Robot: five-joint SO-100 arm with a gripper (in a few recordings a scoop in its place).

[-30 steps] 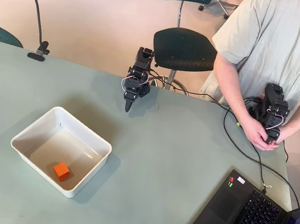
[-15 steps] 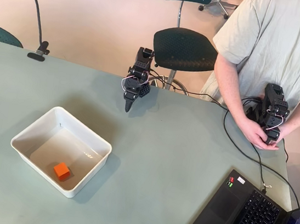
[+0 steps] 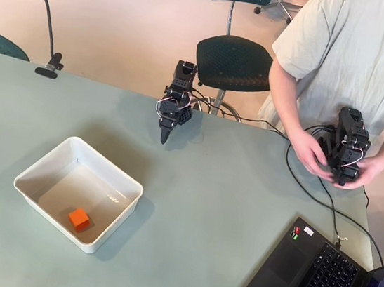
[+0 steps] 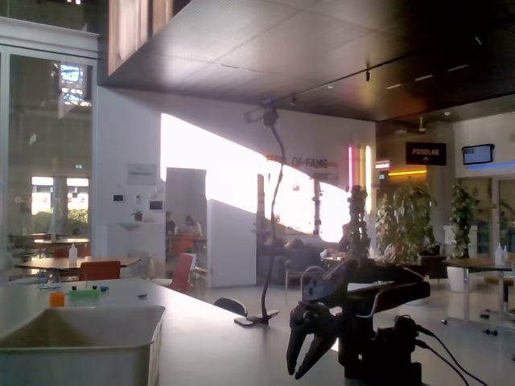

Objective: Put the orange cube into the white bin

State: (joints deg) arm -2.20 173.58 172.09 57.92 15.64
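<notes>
White bin [image 3: 47,167]: sits on the left part of the pale green table [image 3: 210,217] in the overhead view; in the fixed view its rim [image 4: 80,342] fills the lower left.
Orange cube [image 3: 78,219]: lies on the bin's floor, near the front wall, touched by nothing.
Gripper [image 3: 163,138]: well apart from the bin, tip pointing down over the table; in the fixed view [image 4: 308,354] the two fingers hang slightly parted, holding nothing.
Laptop [image 3: 322,281]: lower right corner, open.
</notes>
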